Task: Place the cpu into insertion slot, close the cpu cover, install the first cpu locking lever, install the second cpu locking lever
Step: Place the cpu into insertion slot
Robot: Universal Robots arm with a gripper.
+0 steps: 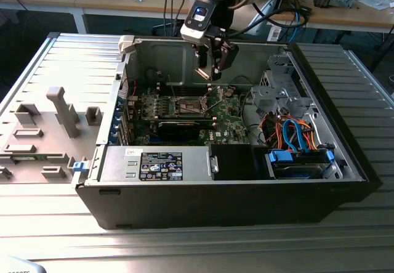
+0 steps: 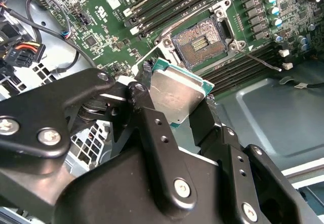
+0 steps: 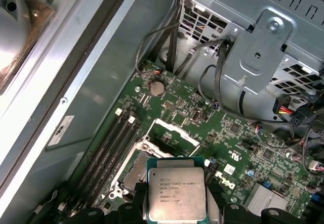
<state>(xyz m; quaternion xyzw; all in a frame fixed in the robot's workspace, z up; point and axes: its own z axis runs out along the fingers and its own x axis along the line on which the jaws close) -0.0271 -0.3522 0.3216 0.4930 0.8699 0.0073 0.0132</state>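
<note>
First wrist view: end effector (image 3: 176, 210) clamps the lettered cpu (image 3: 176, 191), apart from the insertion slot (image 3: 133, 176).

Silvery, teal-edged cpu (image 3: 177, 193), green motherboard (image 2: 101, 29), black end effector (image 2: 175, 98)

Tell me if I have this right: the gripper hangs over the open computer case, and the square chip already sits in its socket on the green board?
Not quite. The gripper hangs over the open computer case, but the cpu is clamped in the gripper, above the green board; the insertion slot lies empty. The second wrist view shows it.
</note>
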